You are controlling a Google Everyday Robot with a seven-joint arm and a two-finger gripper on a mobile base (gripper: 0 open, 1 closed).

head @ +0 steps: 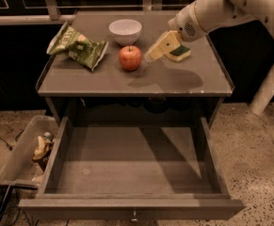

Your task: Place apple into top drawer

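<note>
Hovering just right of the apple [130,57] above the cabinet top [193,81], the gripper [156,52] cannot be judged spread or closed. The print on a green chip bag [77,47] lying left of the apple is unreadable. The top drawer [127,207] stands pulled out below.

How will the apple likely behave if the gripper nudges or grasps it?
Round on the flat tabletop, the apple would probably roll if nudged. Its smooth skin looks firm, maybe slippery. The gripper hovers close beside it.
</note>
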